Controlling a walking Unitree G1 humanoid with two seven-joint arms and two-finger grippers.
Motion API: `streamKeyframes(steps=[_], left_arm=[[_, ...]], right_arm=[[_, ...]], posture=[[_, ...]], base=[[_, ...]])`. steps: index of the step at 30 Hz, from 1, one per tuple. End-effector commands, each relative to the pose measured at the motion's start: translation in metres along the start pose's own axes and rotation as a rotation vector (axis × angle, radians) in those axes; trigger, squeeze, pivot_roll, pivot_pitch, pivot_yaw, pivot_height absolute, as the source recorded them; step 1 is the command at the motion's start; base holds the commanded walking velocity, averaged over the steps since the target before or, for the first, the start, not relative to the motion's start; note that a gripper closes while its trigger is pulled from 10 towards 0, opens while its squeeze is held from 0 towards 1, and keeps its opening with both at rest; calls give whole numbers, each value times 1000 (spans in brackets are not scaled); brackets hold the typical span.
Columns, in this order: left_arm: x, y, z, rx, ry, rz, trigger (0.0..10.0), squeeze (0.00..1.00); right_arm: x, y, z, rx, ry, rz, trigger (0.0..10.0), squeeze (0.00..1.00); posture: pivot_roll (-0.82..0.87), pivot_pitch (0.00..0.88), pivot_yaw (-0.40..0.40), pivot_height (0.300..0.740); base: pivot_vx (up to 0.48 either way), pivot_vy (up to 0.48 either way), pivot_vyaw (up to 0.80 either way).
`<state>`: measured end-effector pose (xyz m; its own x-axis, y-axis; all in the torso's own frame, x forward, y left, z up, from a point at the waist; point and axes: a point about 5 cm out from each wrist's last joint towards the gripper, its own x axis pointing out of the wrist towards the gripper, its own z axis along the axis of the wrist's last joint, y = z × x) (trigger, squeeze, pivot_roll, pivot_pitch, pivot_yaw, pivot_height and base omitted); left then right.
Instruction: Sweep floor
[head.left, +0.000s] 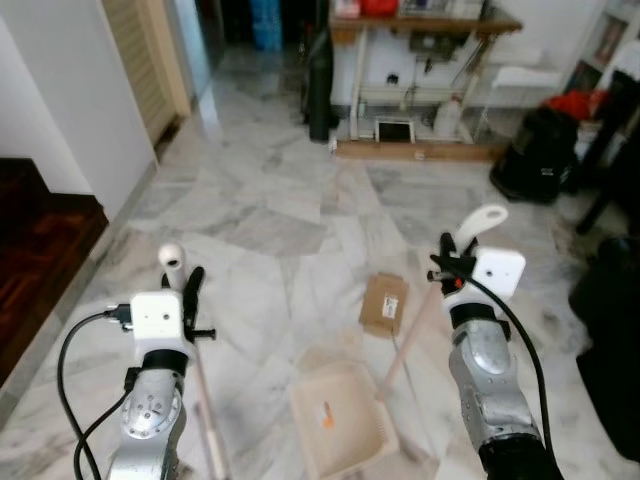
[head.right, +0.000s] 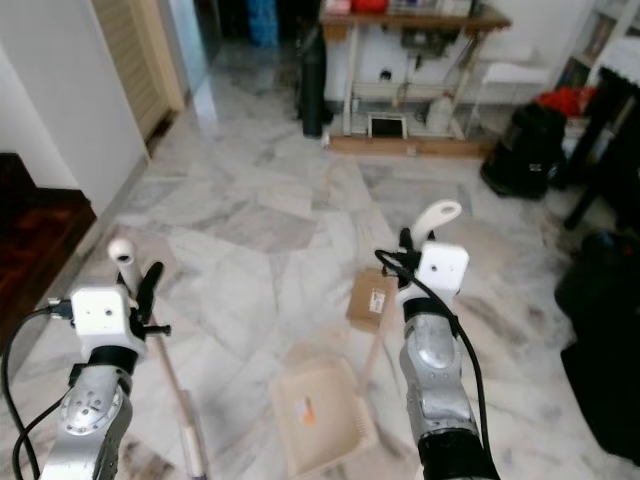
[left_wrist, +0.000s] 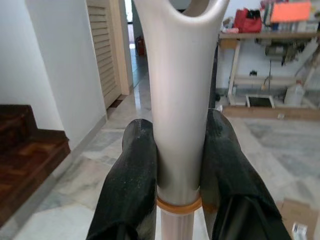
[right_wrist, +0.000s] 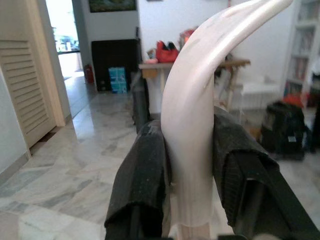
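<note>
Gripping the pale broom handle (left_wrist: 177, 125) at lower left of the head views, the left gripper (head.left: 190, 300) has its two black fingers (left_wrist: 132, 185) clamped on either side of it. At lower right, the right gripper (head.left: 447, 268) is clamped likewise on the curved dustpan handle (right_wrist: 195, 150). The cream dustpan (head.left: 340, 420) sits on the marble floor (head.left: 270, 210) at bottom centre, an orange scrap (head.left: 326, 415) inside, a flat cardboard piece (head.left: 384, 303) just beyond it.

Floor (head.left: 270, 215): polished grey-white marble, glossy. Broom handle (left_wrist: 177, 100): smooth cream plastic, slight sheen. Dustpan (head.left: 342, 420): matt beige plastic; its handle (right_wrist: 192, 115) glossy cream plastic. Flat box (head.left: 384, 303): brown cardboard, matt. Arm casings (head.left: 485, 370): brushed silver metal. Stair (head.left: 35, 250): dark varnished wood
</note>
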<state>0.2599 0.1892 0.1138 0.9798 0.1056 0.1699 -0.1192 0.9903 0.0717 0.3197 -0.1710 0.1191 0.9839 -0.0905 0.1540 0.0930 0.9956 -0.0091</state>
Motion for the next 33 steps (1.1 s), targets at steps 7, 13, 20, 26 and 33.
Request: streamKeyframes(steps=[7,13,20,26,33], left_arm=[[1,5,8,19,-34,13,10000,0],[0,4,7,17,-34,14,10000,0],[0,4,7,17,-33,14,10000,0],[0,5,7,21,-32,19,10000,0],[-1,5,7,19,-28,21,10000,0]], right_arm=[[6,6,14,19,-61,11,10000,0],[7,6,16,19,-64,17,10000,0],[9,7,17,20,-70,24,10000,0],[8,7,16,29,-60,30,10000,0],[8,6,17,28,-66,29,10000,0]], posture=[[-34,0,-35,740],[-28,0,-43,740],[-27,0,-44,740],[-28,0,-44,740],[-30,0,-43,740]], base=[[377,0,0],[376,0,0],[376,0,0],[376,0,-133],[372,0,-763]])
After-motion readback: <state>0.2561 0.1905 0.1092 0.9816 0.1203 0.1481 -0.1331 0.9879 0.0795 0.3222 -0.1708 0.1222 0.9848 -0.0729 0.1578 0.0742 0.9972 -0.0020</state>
